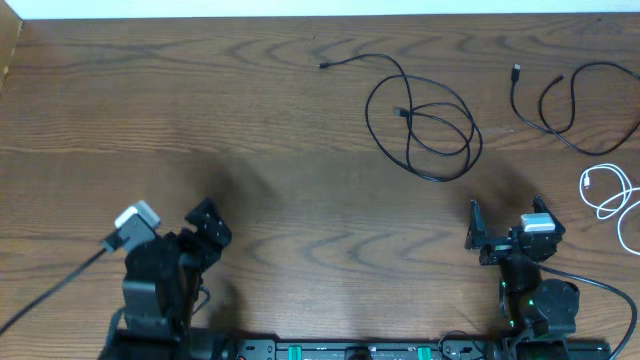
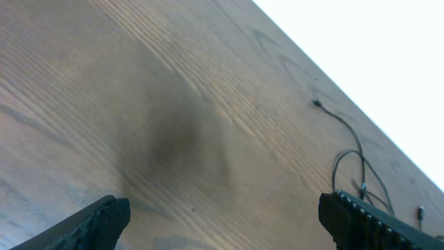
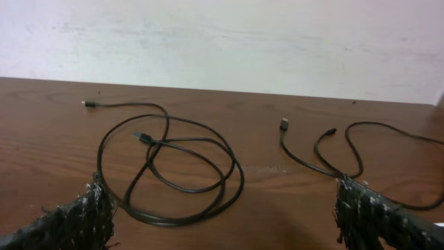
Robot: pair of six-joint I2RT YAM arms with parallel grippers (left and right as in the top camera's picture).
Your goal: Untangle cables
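Left gripper [image 1: 205,235] was moving well above the near-left part of the worktop [image 1: 200,100], jaws wide apart, nothing between them. The left wrist view [image 2: 222,222] showed mostly bare wood there, with some black cable at the right. Right gripper [image 1: 507,225] was near the near-right edge, also fully spread and empty [image 3: 225,222], facing the cables.

Cable layout:
- looped black cable [image 1: 440,177] lay right of centre toward the far edge, coiled over itself with several crossings [image 3: 238,177]. Its outer plug [image 1: 325,65] trailed off left toward the far edge; its inner plug [image 1: 400,112] lay inside the coil.
- second black cable [image 1: 514,100] was near the far-right corner, clear of the coil [image 3: 284,125], and ran off the right edge of view.
- white cable [image 1: 585,183] was in a small loop at the right edge. Couldn't tell whether it touched the black one beside it.

Handling, my read: all three looked light, thin and limp. They'd drag rather than lift clean, and a pull mid-span would likely tighten the crossings. They also lay flat on the wood, so fingertips would need to come right down to the surface to pinch. Best hold was probably just behind a plug, where the cord is stiffer. The right arm was nearest. I'd take the outer plug and draw it away from the coil.
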